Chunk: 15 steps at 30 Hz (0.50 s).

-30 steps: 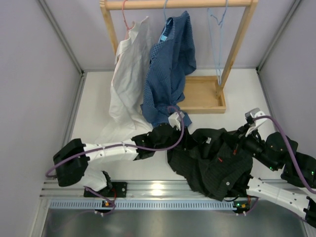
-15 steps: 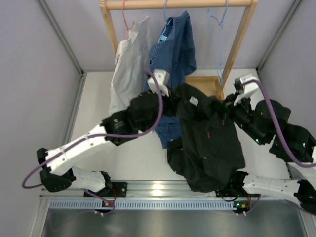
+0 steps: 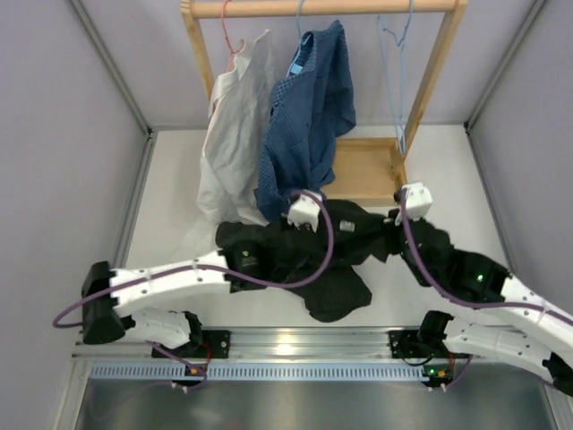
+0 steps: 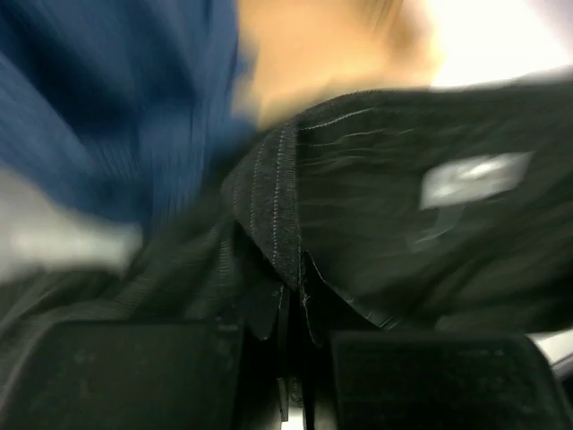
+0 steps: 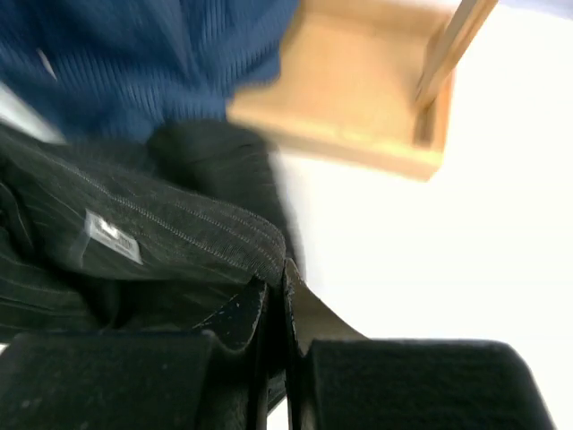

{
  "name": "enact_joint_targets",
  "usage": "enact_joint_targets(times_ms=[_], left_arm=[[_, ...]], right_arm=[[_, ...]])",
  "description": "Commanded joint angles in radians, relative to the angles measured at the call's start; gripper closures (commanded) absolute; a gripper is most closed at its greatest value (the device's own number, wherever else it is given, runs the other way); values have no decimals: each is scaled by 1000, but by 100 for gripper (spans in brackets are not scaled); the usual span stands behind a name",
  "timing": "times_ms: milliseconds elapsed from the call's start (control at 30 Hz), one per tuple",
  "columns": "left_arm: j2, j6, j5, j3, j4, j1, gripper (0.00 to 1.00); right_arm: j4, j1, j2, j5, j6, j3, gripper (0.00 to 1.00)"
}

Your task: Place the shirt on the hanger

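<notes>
**A:** Black cloth at both ends, then. Is the shirt (image 3: 331,260) properly held?

**B:** Yes. The left gripper (image 4: 291,358) has its jaws together on a stitched fold of the collar (image 4: 277,206). The right gripper (image 5: 273,358) is pinched on the collar's other end. The neck label (image 4: 474,179) sits between the 2 grips, so the neckline faces up.

**A:** Where is the shirt itself?

**B:** It is low, in front of the wooden rack (image 3: 430,81), with the collar stretched between the arms. The body is bunched toward the near edge of the table (image 3: 179,197). I can't tell whether the collar is clear of the surface.

**A:** And the hanger (image 3: 397,134)?

**B:** It hangs bare at the right end of the rail, well apart from the shirt. The blue shirt (image 3: 313,116) and white shirt (image 3: 233,134) hang to its left.

**A:** So how would you do this step well?

**B:** I'd say raise both arms together so the collar stays taut and level. Let the body fall free under it. Travel right, since the left grip sits just beside the blue shirt's hem and could snag it. Then open the neck toward 1 shoulder of the wire. Both wrist views are blurred, so I'd go slowly, as a thin pinch on a fold may slip under the weight.
</notes>
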Motion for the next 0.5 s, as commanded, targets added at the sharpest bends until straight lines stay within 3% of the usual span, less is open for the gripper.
enact_joint_targets(times_ms=[0,100,200,233,267,367,467], left_arm=[[1,-181,14,-168,19,-4,100],[11,-186,42,-196,19,-2,100],[8,-158,65,-184,17,-4,100],[3,-148,83,-179,16,-4,100],[0,-140,96,-174,9,-4,100],[-18,-106,160,-145,-18,-4,100],[-29,-63,217,-110,-75,-4,100]], right_arm=[[2,-3,-133,-78,162,-242,100],[65,-3,-272,-219,133,-362,98],[64,-3,-333,-257,121,-335,91],[56,-3,-330,-258,118,-318,83],[55,-2,-321,-281,104,-301,63],[61,-3,-237,-439,8,-226,32],[55,-3,-105,-520,-97,-136,23]])
